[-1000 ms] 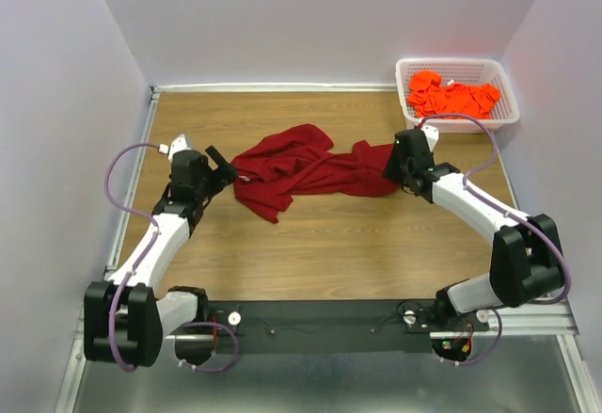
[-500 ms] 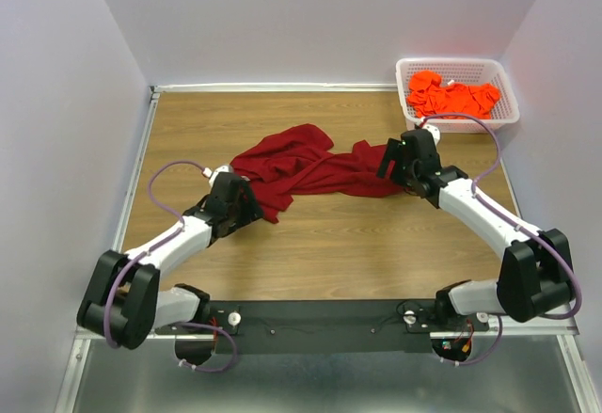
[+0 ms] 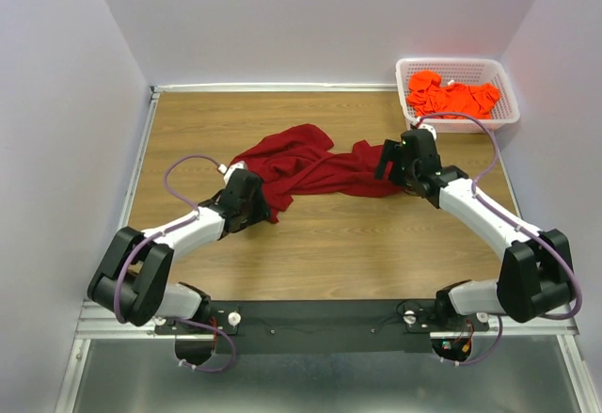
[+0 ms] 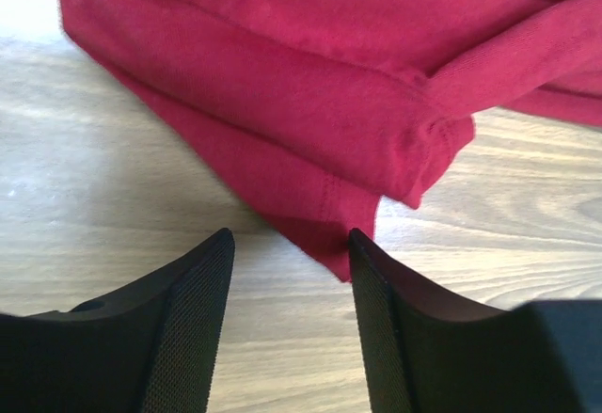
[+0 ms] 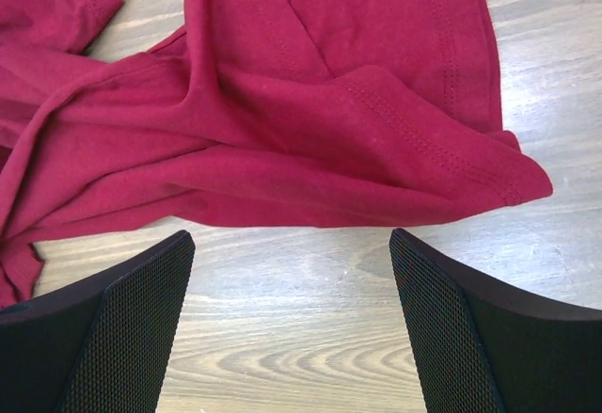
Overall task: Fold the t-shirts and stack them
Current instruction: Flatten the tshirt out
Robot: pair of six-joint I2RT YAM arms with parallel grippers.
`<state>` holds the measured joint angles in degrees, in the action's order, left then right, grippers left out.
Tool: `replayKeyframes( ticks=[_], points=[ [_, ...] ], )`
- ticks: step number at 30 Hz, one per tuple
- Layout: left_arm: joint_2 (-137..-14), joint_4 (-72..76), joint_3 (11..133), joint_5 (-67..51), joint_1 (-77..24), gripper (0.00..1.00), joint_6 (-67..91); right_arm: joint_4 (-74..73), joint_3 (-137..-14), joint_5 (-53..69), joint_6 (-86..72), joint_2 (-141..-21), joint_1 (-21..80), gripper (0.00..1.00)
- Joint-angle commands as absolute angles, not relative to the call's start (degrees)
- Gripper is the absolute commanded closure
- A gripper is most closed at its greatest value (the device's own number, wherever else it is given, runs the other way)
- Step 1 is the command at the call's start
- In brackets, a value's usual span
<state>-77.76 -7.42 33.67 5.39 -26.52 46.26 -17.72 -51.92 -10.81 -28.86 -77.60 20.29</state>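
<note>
Wood table (image 3: 329, 244), pale walls (image 3: 282, 18) on 3 sides. Maroon t-shirt (image 3: 301, 170) crumpled mid-table, long axis left–right. Left gripper (image 4: 290, 239) half-open at its hem corner — right gripper (image 5: 292, 237) wide, empty, at right end.

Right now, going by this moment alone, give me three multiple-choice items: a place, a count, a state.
1. Where are the bright orange cloth shirts?
A. In the white plastic mesh basket, far right corner
B. Mid-table
C. Under the left arm
2. How many shirts lie on the wooden tabletop?
A. Three
B. One, the large dark red cloth shirt
C. None
3. The right gripper is:
A. Shut on cloth
B. Shut on nothing
C. Open, holding nothing
Key: 1 A, the orange heap fills the basket; 2 B, only the dark red shirt lies crumpled on the wood; 3 C, its wrist view shows the jaws wide apart, nothing pinched.
</note>
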Motion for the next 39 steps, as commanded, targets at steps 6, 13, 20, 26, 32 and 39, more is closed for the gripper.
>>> replayKeyframes(
  ticks=[6,13,20,26,32,39],
  points=[
    [-79.9,-6.5,34.1,10.8,-27.9,0.80,47.9,-17.9,-56.6,-9.3,-26.3,-83.8,20.7,0.08],
    [-69.5,-21.5,42.1,24.6,-27.2,1.00,44.7,-18.0,-60.6,-9.2,-23.9,-85.9,20.7,0.08],
    [-57.8,-30.7,44.3,29.8,-26.4,1.00,42.7,-16.7,-65.6,-0.3,-13.7,-91.6,20.6,0.15],
    [-55.4,-31.4,41.6,27.2,-26.3,1.00,44.3,-14.6,-69.4,6.6,-11.9,-99.3,20.6,0.23],
    [-53.4,-31.7,40.9,27.1,-26.3,1.00,44.5,-13.6,-75.3,0.4,-17.9,-107.6,20.6,0.25],
    [-52.0,-31.9,39.9,27.2,-26.1,1.00,44.7,-13.2,-80.1,-5.5,-22.4,-114.2,20.5,0.33]
  ],
)
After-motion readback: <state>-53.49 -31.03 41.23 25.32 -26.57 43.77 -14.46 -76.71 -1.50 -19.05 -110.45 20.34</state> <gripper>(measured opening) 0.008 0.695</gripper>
